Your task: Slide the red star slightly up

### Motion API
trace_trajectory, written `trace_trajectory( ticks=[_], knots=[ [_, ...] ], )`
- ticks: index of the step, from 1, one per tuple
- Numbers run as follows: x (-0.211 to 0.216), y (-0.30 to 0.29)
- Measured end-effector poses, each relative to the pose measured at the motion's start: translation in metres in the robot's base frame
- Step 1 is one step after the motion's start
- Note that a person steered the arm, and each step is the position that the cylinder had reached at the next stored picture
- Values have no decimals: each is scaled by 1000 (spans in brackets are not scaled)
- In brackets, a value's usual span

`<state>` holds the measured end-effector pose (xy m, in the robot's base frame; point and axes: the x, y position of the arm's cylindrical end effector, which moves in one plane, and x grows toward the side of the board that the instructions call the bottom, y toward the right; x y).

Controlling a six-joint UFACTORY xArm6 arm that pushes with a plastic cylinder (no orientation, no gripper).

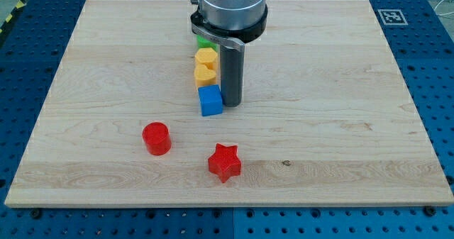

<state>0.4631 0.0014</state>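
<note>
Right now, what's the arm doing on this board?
My tip rests beside the blue cube, at the bottom of a column with two yellow blocks and a partly hidden green block. The red star lies untouched nearer the view's bottom, with the red cylinder to its left. The push hasn't begun.

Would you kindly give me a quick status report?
My tip beside blue cube, at its right. Red star apart, toward view's bottom. Red cylinder left of star, not blocking.

The arm (230,8) is seen at the frame's upper centre, the rod held vertical, my tip (233,103) set on the board.
</note>
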Motion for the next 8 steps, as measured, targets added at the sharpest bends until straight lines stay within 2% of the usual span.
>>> trace_trajectory(
  ticks=[3, 4, 5, 6, 7, 8],
  knots=[
    [-2, -5],
    [-16, 28],
    [4, 88],
    [45, 118],
    [90, 117],
    [121, 83]
  ],
)
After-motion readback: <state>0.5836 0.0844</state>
